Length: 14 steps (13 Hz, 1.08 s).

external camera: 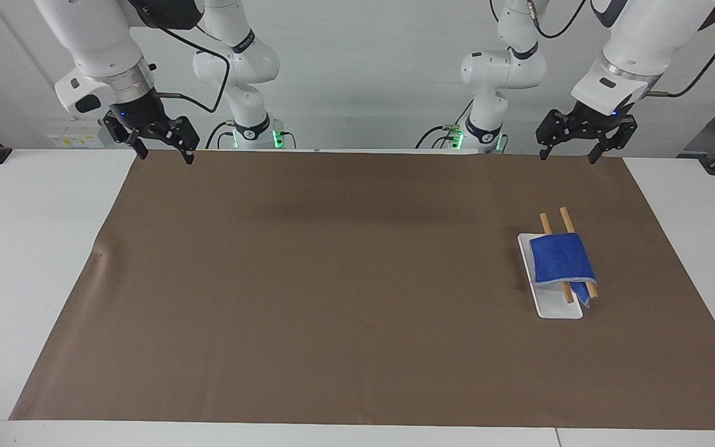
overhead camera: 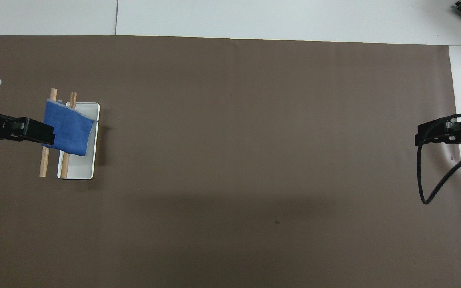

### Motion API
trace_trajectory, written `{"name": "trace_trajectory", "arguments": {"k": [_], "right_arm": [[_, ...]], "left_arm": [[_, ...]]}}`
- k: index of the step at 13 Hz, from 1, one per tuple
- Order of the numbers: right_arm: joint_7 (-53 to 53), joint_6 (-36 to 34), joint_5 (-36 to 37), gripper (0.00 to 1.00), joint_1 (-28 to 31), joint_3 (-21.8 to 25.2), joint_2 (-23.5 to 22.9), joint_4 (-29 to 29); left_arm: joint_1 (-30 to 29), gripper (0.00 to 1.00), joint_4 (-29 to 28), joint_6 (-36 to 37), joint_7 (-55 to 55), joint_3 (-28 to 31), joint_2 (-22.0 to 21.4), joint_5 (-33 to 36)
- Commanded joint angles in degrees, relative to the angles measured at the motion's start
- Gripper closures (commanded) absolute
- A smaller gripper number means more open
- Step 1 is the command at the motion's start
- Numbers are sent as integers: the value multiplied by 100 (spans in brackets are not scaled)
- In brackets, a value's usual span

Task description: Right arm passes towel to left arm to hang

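Note:
The bright-blue towel [external camera: 562, 264] hangs draped over two wooden rods [external camera: 564, 217] of a small white-based rack [external camera: 559, 309] toward the left arm's end of the table. It also shows in the overhead view [overhead camera: 70, 130]. My left gripper [external camera: 566, 156] is open and empty, up in the air over the mat's edge by the robots, apart from the towel. In the overhead view the left gripper [overhead camera: 42, 134] overlaps the towel's edge. My right gripper [external camera: 166, 155] is open and empty, waiting over the mat's corner at the right arm's end; it also shows in the overhead view [overhead camera: 424, 135].
A brown mat [external camera: 332, 279] covers most of the white table [external camera: 28, 248]. A black cable [overhead camera: 426, 188] loops below the right gripper. The rack's white base [overhead camera: 82, 170] and rods [overhead camera: 43, 164] stand on the mat.

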State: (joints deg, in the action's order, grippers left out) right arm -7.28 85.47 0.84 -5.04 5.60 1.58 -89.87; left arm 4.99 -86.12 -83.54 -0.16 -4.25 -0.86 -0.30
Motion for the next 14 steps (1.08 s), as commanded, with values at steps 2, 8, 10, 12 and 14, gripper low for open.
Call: {"name": "trace_trajectory", "arguments": {"k": [2, 8, 10, 12, 14], "right_arm": [[69, 31, -101, 0, 55, -15, 132, -145], [69, 31, -101, 0, 55, -24, 132, -145], [69, 31, -101, 0, 55, -24, 132, -145], [69, 31, -101, 0, 55, -24, 132, -145], [69, 31, -101, 0, 55, -15, 132, -145]], "left_arm": [[56, 0, -221, -22, -64, 82, -160, -67], [55, 0, -248, -66, -90, 91, -187, -67], [99, 0, -256, -66, -99, 82, -187, -67], [117, 0, -248, -66, -81, 64, -187, -67], [91, 0, -274, -66, -64, 64, -195, -67]]}}
